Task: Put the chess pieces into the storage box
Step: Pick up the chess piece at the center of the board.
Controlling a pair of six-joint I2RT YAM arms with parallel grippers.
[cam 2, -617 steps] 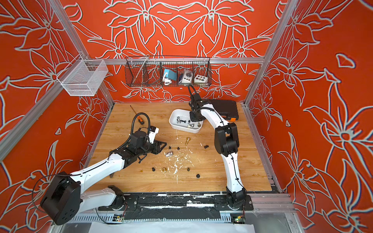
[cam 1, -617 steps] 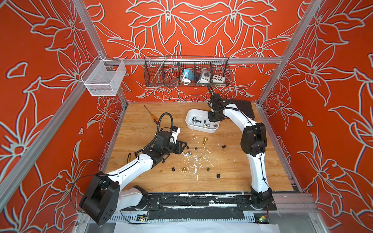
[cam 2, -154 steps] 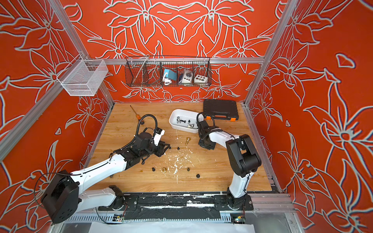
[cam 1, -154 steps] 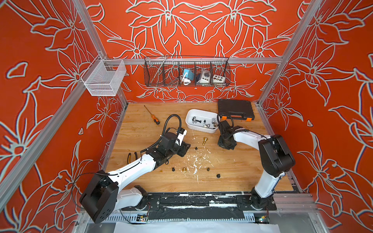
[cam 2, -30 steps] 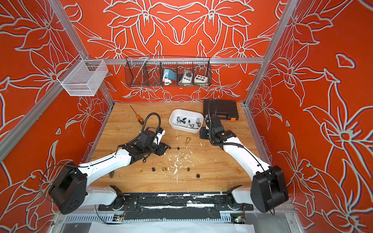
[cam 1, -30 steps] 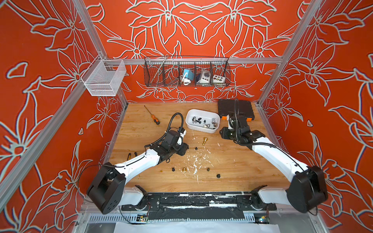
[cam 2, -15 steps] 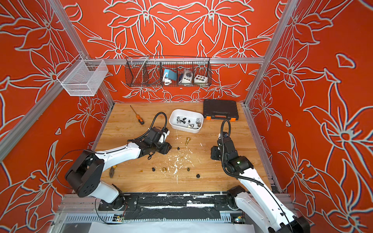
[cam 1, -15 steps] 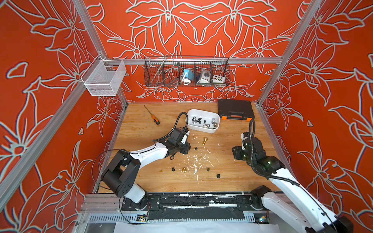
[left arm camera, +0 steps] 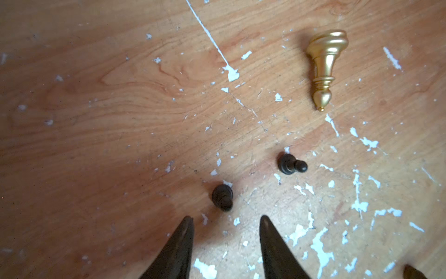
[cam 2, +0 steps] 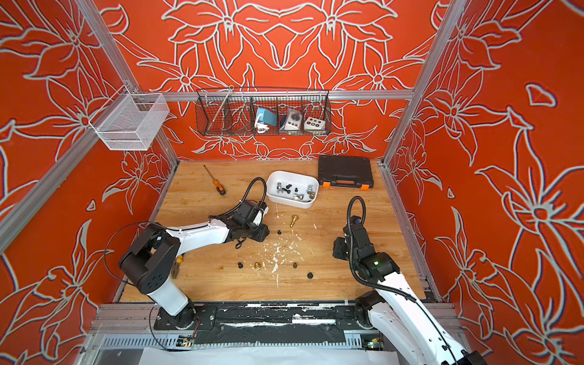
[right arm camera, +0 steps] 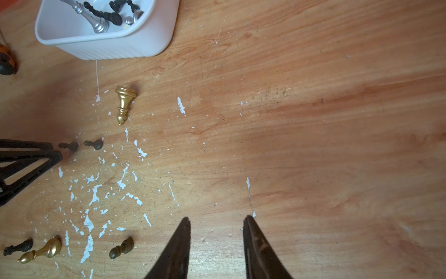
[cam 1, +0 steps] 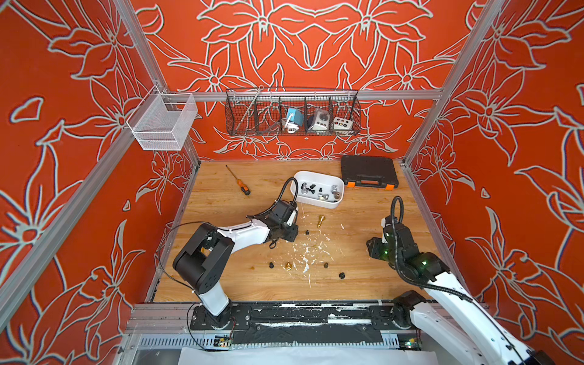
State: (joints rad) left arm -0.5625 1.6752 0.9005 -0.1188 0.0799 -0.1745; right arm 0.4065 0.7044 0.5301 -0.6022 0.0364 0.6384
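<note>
The left gripper (left arm camera: pixel 226 218) stands part open and empty, tips low over the wooden surface (left arm camera: pixel 96 120); a black pawn (left arm camera: pixel 222 197) stands upright just ahead of the tips, a second pawn (left arm camera: pixel 292 165) beyond it, a toppled gold bishop (left arm camera: pixel 324 67) farther ahead; I judge the pawns light, hard and smooth, apt to roll or squirt out, best pinched across the base collar; past the bishop the white storage box (right arm camera: pixel 108 47) holds silver pieces (right arm camera: pixel 94 20) and black pieces (right arm camera: pixel 106 15); the right gripper (right arm camera: pixel 217 218), part open, grips nothing above bare wood.
</note>
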